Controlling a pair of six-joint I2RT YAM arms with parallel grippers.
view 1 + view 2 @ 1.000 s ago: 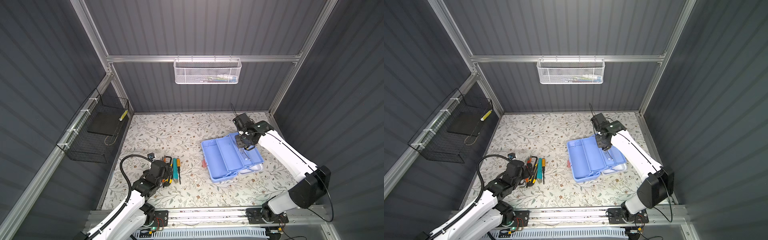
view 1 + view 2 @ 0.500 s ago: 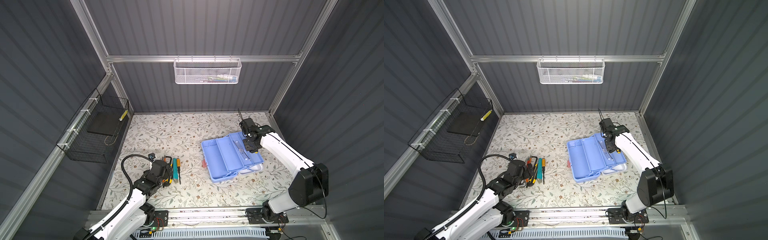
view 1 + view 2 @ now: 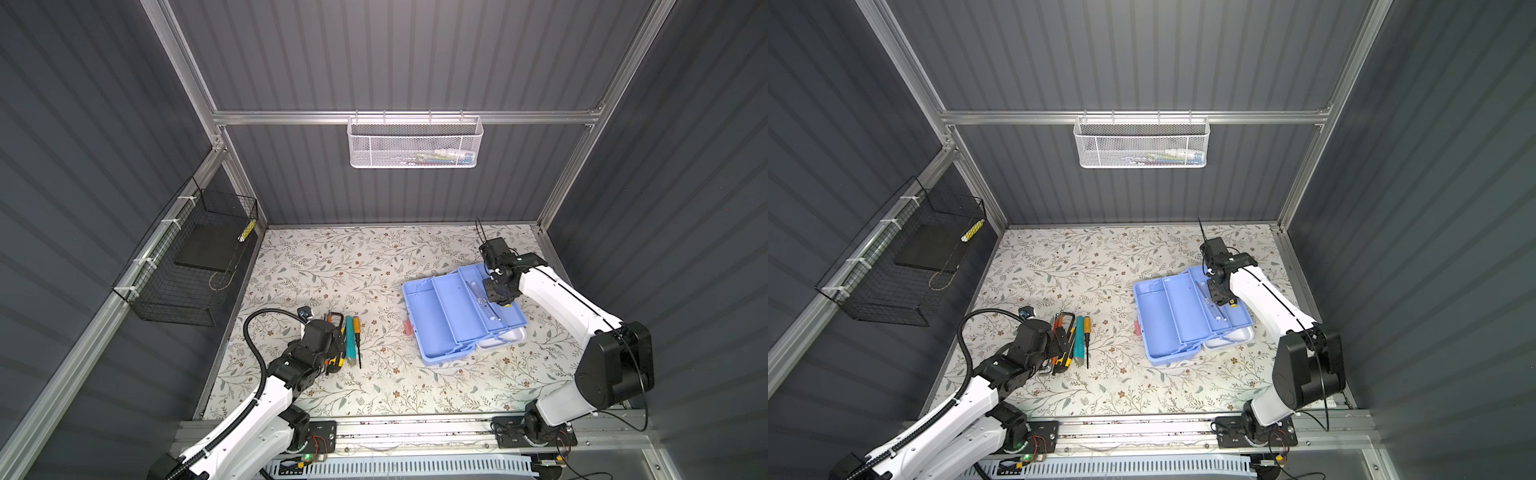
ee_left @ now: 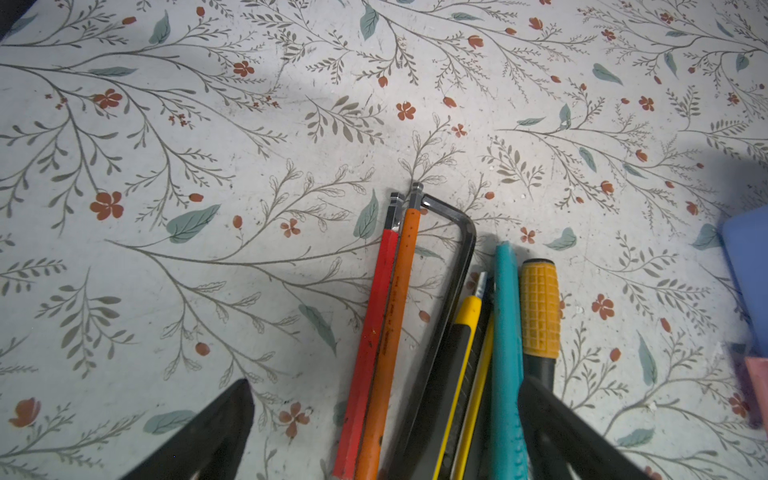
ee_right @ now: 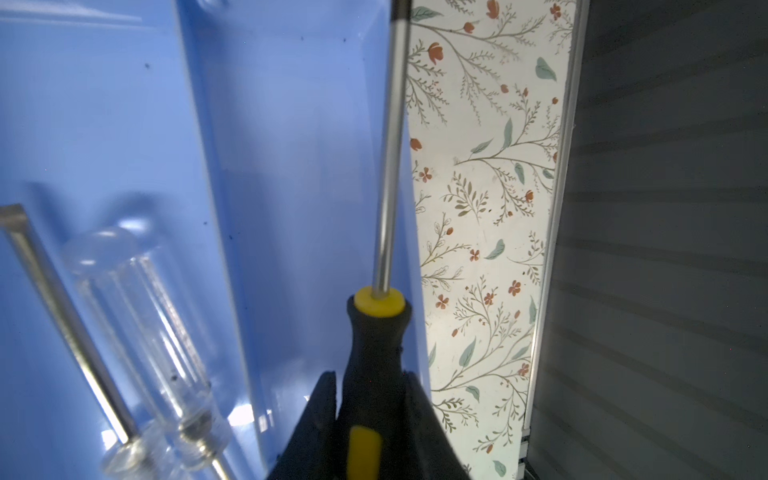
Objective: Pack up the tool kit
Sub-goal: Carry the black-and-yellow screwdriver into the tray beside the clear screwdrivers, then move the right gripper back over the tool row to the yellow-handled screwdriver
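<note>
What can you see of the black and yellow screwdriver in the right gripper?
The screwdriver has a black, rubbery-looking handle with a yellow inlay and collar, and a bright steel shaft whose tip runs out of frame. The right gripper is shut on its handle. It hangs over the outer compartment of the blue tray, by the edge; contact with the tray cannot be told.

2 top cams overhead, same whole scene, wrist cams close-up

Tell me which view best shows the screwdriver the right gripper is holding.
The right wrist view: the black-and-yellow screwdriver fills the frame, its handle clamped between the fingers and its steel shaft plainly visible. In both top views it is too small to make out. The left wrist view misses it.
</note>
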